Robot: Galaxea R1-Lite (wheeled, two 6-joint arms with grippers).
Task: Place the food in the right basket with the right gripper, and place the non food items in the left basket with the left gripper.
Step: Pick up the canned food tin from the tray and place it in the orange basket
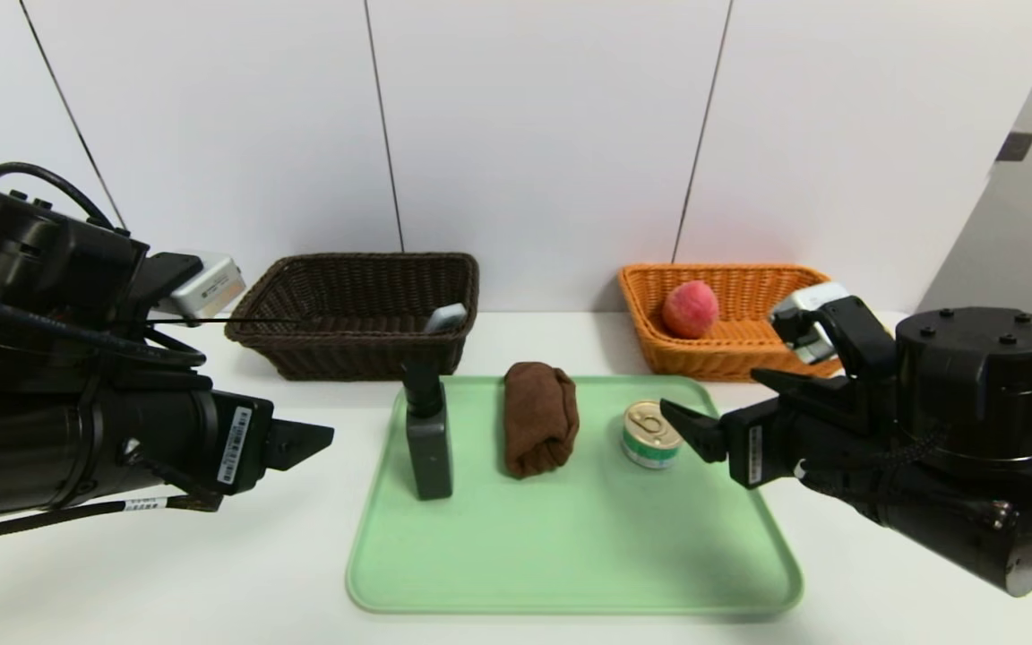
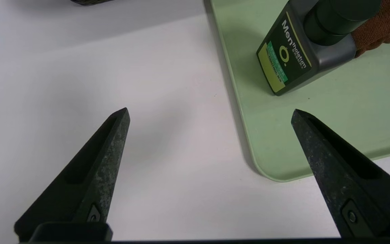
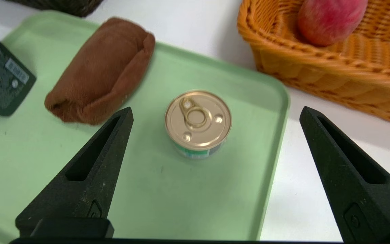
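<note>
My right gripper (image 3: 216, 110) hangs above the right part of the green tray (image 1: 570, 573), spread wide with nothing in it, and the tin can (image 3: 197, 120) stands upright on the tray between my fingertips as the wrist sees it. I expect it to be dense for its size, stiff, and a little slippery on the metal; I would take it across opposite sides of its round wall, low under the rim, and leave the pull ring alone (no one thanks a claw for opening lunch early). My left gripper (image 2: 211, 108), also wide and empty, is over the white table beside the tray. For it there is the dark bottle (image 1: 429, 452), upright, smooth and probably top-heavy if full, best pinched squarely across its flat body below the cap; and the brown cloth (image 1: 540, 421), soft and light, which should squash, so I would grip it deep across the middle. The orange basket (image 1: 731, 363) holds a peach (image 1: 691, 309), likely easily bruised; the dark brown basket (image 1: 359, 349) holds a pale object (image 1: 446, 317) I cannot identify.
</note>
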